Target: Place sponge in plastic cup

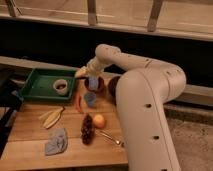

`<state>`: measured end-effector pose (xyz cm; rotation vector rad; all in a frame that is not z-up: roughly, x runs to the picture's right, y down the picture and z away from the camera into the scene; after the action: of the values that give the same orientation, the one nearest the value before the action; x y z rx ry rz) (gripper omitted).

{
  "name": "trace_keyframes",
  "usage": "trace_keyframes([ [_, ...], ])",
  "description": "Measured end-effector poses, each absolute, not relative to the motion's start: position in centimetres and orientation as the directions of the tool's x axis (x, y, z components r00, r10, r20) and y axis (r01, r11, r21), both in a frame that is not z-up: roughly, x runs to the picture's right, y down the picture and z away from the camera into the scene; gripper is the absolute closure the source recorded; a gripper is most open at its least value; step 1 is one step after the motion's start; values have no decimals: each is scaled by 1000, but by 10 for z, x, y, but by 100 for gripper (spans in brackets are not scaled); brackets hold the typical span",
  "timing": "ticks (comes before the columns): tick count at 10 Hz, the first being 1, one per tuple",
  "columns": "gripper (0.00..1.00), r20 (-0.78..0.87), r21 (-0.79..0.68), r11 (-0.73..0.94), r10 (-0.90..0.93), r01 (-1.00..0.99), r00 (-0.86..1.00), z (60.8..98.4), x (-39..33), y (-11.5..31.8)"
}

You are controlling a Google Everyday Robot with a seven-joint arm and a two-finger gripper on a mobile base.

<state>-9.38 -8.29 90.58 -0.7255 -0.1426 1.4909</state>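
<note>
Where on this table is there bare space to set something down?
Bare wood runs along the table front edge between the blue cloth and the spoon, and below the green tray, left of the banana. Crowded around the blue cup, with the gripper just behind it.

No text, label, brand, number or sign can be read on anything in view. The gripper (92,76) hangs just right of the green tray (37,88), near its far corner.
</note>
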Motion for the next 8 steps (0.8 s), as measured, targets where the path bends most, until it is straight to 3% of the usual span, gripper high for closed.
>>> trace_keyframes([
  [2, 20, -350, -486, -77, 930, -870, 113, 932, -85, -83],
  [8, 20, -363, -459, -113, 929, -881, 70, 961, -62, -88],
])
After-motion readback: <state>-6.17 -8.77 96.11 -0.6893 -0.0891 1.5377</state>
